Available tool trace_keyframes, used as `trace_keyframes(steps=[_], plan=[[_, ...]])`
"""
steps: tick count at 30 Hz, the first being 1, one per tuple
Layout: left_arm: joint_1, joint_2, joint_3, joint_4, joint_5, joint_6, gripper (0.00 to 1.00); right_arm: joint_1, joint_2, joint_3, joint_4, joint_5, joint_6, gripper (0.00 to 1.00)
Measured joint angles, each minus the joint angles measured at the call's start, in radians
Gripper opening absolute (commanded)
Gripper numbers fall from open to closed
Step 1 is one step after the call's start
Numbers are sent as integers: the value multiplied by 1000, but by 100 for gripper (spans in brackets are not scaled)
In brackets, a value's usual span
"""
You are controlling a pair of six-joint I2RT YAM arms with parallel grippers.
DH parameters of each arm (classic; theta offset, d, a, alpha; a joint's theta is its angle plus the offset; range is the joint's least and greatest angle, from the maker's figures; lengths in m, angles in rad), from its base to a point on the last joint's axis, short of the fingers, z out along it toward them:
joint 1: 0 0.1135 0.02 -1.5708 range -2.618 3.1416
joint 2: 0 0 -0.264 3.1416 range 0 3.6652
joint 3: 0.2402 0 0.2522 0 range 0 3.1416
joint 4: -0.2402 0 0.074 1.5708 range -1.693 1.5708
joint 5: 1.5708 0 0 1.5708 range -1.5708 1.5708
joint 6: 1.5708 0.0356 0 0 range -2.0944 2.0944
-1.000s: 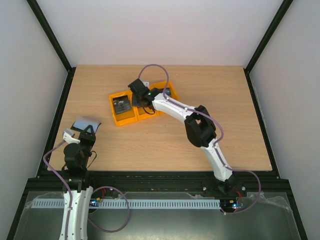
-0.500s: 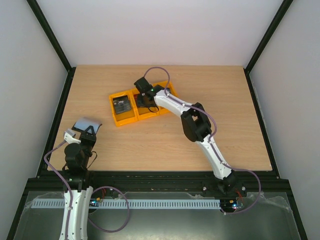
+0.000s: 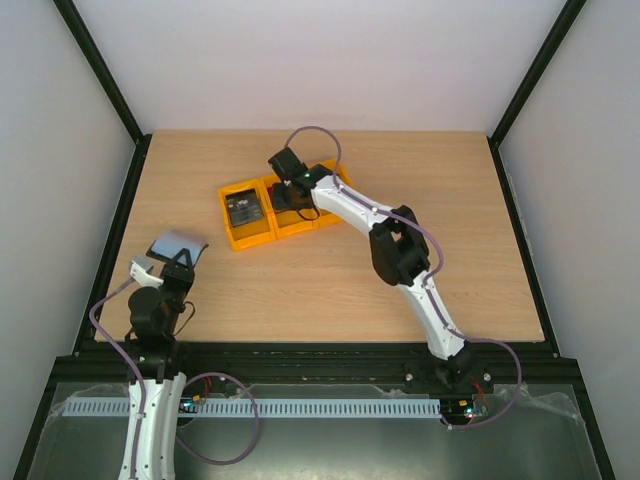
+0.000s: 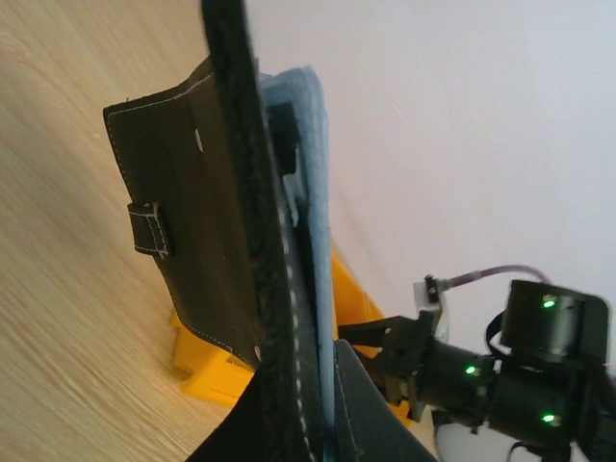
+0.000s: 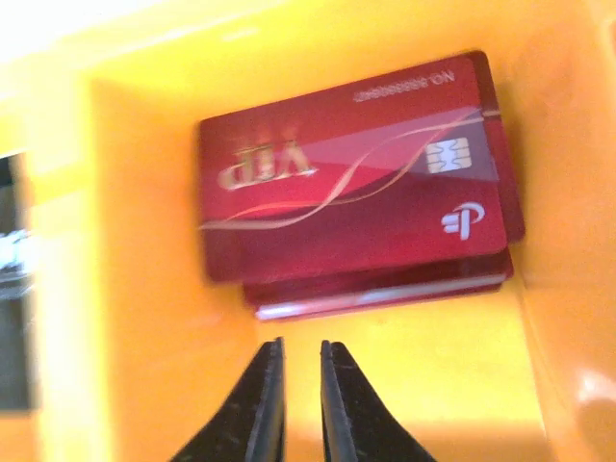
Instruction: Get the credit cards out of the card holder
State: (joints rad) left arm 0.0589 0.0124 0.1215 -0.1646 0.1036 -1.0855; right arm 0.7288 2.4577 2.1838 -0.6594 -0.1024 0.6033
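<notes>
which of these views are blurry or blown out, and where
right wrist view: the red cards are slightly smeared, and the yellow bin is blown out white at its upper left corner; left wrist view: the card holder sits very close, its near edge soft; top view: even light, sharp

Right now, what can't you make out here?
Wallet pockets: left wrist view sees it edge-on, so any cards left inside are hidden.
Red cards: right wrist view is blurred, top card covers the stack; count unclear.
Middle bin: top view, right arm covers its contents.
</notes>
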Motion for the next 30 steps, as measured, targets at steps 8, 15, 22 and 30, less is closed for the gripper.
trace_keyframes(steps=[8, 15, 22, 30], plan=[[0, 0, -29, 172, 163, 25, 3, 59, -419, -241, 51, -84, -190, 75], [0, 85, -7, 452, 457, 111, 2, 83, -965, -708, 447, -471, -293, 99], [-43, 167, 143, 566, 817, 399, 2, 84, -1064, -959, 692, -703, -295, 99], [-134, 239, 274, 619, 1000, 678, 2, 84, -1089, -972, 694, -819, -365, 99]])
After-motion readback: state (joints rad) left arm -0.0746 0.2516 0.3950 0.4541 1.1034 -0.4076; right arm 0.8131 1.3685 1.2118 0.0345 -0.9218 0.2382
